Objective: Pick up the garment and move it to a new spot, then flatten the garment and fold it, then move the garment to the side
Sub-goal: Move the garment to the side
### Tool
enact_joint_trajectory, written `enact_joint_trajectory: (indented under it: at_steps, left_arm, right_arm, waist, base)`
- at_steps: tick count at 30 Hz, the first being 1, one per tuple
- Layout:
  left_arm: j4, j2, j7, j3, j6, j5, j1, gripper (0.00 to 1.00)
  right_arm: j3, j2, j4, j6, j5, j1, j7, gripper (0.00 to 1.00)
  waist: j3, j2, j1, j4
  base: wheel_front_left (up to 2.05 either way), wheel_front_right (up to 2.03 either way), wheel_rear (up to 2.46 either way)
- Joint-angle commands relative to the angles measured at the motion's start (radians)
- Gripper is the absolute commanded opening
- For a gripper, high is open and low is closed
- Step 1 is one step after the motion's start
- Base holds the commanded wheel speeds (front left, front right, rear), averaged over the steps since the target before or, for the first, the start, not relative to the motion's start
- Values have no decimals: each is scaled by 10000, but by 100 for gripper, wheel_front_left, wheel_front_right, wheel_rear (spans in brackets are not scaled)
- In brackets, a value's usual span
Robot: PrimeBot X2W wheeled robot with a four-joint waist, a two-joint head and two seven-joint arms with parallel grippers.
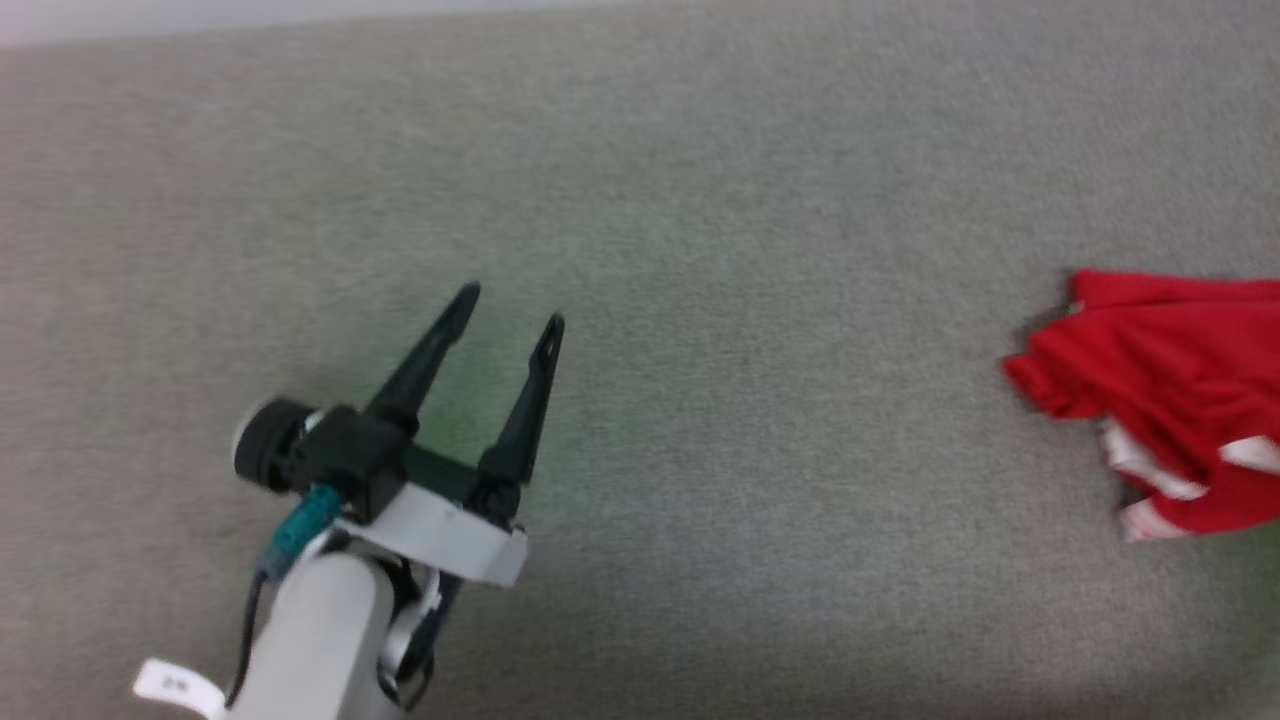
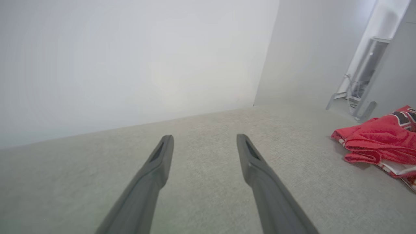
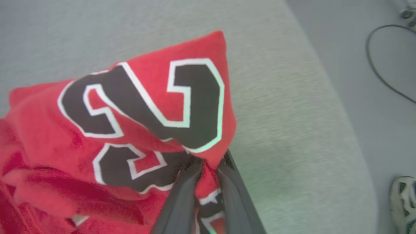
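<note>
Evidently the jersey (image 3: 130, 113) is behaving as light, soft, limp cloth, sagging in folds around the right gripper (image 3: 208, 167), whose fingers are pinching narrowly on a bunched fold just beside the numerals. A pinch nearer a shoulder or hem would probably be giving more control for spreading. It is lying mostly crumpled on the grey surface (image 1: 700, 200), at the right edge of the head view, well apart from the left gripper (image 1: 512, 308), which is hanging wide and empty. Black, white-outlined numerals are showing, creased and turned, so I am not reading them surely, and I am making out no brand.
</note>
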Motion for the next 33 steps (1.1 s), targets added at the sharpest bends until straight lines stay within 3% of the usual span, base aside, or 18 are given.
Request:
enact_joint_trajectory:
  at_steps: [1, 9, 16, 27, 29, 30, 33]
  left_arm:
    - [-7, 141, 1, -67, 7, 0, -254, 100]
    - [-90, 912, 1, -818, 8, 79, -2066, 100]
    - [-276, 1356, 1, -1153, 8, 5, -2992, 100]
    - [-386, 1661, 1, -1180, 46, -50, -2970, 100]
    - [-377, 1673, 1, -1167, 60, -80, -2878, 100]
    - [-342, 1664, 1, -1168, 74, -103, -2842, 100]
    - [-211, 1565, 1, -1246, 68, -171, -2727, 100]
  right_arm:
    - [-155, -80, 174, -11, -155, -304, -181, 0]
    - [-847, -682, 1992, -11, -1271, -2135, -1684, 0]
    - [-798, -1052, 3854, -11, -2476, -4014, -2663, 0]
    - [-1027, -854, 6638, -11, -3895, -5507, -4098, 0]
    - [-948, -817, 6949, -11, -4069, -5639, -4311, 47]
    - [-917, -790, 7103, -11, -4082, -5694, -4372, 97]
    - [-788, -784, 7493, -11, -4158, -5807, -4498, 100]
  waist:
    - [625, 0, 0, -634]
    - [1527, 0, 0, -920]
    - [2072, 0, 0, -810]
    - [2268, 0, 0, -707]
    - [2216, 0, 0, -706]
    - [2166, 0, 0, -700]
    - [1917, 0, 0, -652]
  base:
    - [0, 0, 0]
    - [0, 0, 0]
    - [0, 0, 0]
    - [0, 0, 0]
    - [0, 0, 0]
    - [0, 0, 0]
    - [0, 0, 0]
